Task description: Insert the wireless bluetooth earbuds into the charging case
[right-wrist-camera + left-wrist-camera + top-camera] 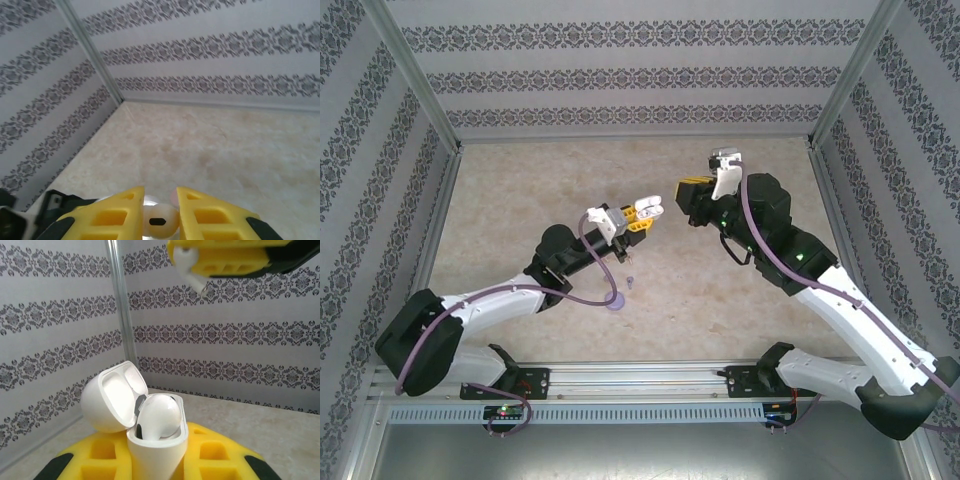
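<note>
Left wrist view, your left claw (642,212) clamped on the open white charging case (158,452), 1 white earbud (159,416) seated inside, your right claw (159,200) pinching a 2nd white earbud (159,221) near the case, tiny purplish plastic piece (630,282) on the table (720,290).

Your left arm (490,300) and right arm (865,325) share one build: smooth white shells on the long links, bulky matte-black housings at the joints. A purple cable (610,272) loops loosely off the left one, and its twin (760,238) follows the right. Small green lights (798,258) glow on the right arm's black housings. A white camera block (726,172) sits at the right wrist. Your left hand (648,210) and right hand (684,194) carry bright yellow fingers (100,456) moulded with square pockets and trimmed in black at the outer corners; the right pair (120,216) look the same. Black bases (505,375) are bolted to a silver slotted rail (640,378).
</note>
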### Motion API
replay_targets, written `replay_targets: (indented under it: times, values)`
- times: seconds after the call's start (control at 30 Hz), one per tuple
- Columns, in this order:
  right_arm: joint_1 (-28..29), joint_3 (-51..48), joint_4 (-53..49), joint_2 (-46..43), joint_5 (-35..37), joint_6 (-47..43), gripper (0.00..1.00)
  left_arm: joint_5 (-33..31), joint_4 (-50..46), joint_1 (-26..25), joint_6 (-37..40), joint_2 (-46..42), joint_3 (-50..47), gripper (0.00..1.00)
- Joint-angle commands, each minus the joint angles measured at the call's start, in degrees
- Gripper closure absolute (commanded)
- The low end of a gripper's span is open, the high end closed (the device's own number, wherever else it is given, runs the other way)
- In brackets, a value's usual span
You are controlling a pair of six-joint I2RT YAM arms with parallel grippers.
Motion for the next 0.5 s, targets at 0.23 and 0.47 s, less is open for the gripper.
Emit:
replay_targets:
  times: [0.23, 0.47]
  values:
    - [2.4, -7.0, 12.2, -1.7, 0.3, -2.7, 0.78, 2.4, 5.5, 0.3, -4.3, 2.2, 4.0, 1.0]
    - [2.5, -8.3, 13.6, -0.6, 0.0, -1.9, 0.78, 2.6, 5.6, 0.3, -4.9, 2.4, 4.3, 1.0]
